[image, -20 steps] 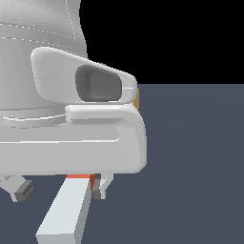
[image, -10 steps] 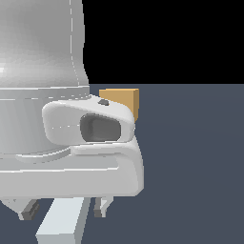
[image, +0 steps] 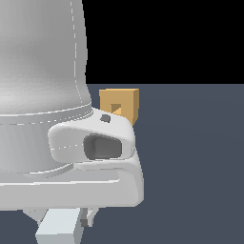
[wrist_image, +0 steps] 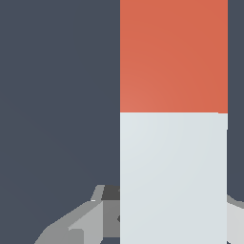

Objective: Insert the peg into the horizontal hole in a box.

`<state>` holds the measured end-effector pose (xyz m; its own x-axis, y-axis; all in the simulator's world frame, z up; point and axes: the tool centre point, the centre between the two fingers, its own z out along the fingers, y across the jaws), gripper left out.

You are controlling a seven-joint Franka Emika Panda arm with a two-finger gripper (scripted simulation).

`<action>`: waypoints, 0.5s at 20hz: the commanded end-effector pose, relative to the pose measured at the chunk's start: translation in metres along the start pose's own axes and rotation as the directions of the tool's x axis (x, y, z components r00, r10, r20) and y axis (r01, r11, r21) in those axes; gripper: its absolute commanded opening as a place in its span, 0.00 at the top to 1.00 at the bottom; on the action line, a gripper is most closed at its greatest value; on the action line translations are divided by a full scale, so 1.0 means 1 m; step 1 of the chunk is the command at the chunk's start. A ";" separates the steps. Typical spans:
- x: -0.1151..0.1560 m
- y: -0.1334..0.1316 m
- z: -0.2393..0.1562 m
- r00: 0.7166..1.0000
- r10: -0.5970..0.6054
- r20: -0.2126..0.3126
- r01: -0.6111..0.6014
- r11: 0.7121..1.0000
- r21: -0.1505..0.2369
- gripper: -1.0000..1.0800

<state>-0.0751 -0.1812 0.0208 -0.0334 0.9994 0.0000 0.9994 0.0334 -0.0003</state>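
The peg [wrist_image: 174, 143] fills the wrist view, a pale grey-white bar with a red-orange end [wrist_image: 174, 52]. My gripper [wrist_image: 174, 214] straddles the pale part, its fingers [wrist_image: 102, 209] pressed against both sides of the bar, shut on it. In the exterior view only the peg's pale end [image: 57, 231] shows below the hand, with one finger [image: 86, 218] against its side; the red-orange end is hidden by the arm. The tan-orange box [image: 121, 106] stands on the floor behind the arm, its dark square hole [image: 116, 110] facing the camera and partly covered by the hand.
The arm's big white wrist and hand [image: 57, 143] block most of the exterior view's left half. Dark grey-blue floor [image: 190, 167] stretches to the exterior view's right.
The hand has sunk lower over the peg, uncovering the box behind it. The fingers have drawn in against the peg's sides. The red-orange end has gone out of the exterior view.
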 end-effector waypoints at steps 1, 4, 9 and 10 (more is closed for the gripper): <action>0.000 0.000 0.000 1.000 0.000 0.000 0.000 1.000 0.000 1.00; 0.000 0.000 0.000 1.000 0.000 0.000 0.000 1.000 0.000 1.00; 0.001 0.000 0.000 1.000 0.001 0.000 -0.001 1.000 -0.001 1.00; 0.003 0.000 -0.001 1.000 0.002 0.000 -0.002 1.000 -0.001 1.00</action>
<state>-0.0756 -0.1808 0.0209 -0.0312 0.9995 -0.0002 0.9995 0.0312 -0.0002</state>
